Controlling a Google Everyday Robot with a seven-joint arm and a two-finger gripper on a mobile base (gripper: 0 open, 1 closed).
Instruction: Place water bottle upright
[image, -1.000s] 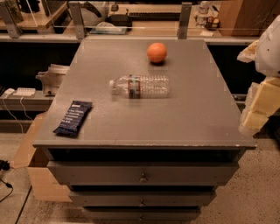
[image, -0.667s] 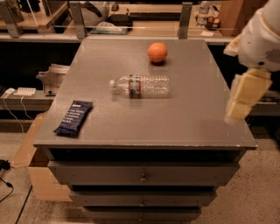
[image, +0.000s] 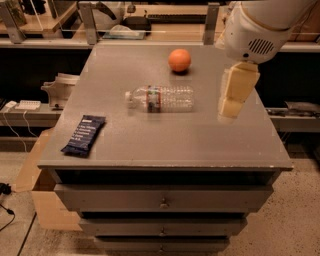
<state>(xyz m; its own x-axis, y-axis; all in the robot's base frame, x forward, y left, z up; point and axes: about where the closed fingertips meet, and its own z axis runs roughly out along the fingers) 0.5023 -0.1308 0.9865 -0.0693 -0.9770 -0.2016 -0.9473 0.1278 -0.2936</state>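
Observation:
The water bottle (image: 160, 98) lies on its side near the middle of the grey cabinet top (image: 165, 137), white cap pointing left, label band near the cap end. My gripper (image: 233, 100) hangs above the right part of the top, to the right of the bottle's base and apart from it. Its cream-coloured fingers (image: 238, 90) point down and hold nothing.
An orange (image: 179, 60) sits behind the bottle toward the far edge. A dark snack bar (image: 84, 135) lies near the front left corner. Drawers (image: 162, 200) sit below the top. A cardboard box (image: 37, 195) stands on the floor at left. Shelves with clutter run behind.
My arm has swung in from the right edge to over the right part of the cabinet top, closer to the bottle. The bottle, orange and snack bar have not moved.

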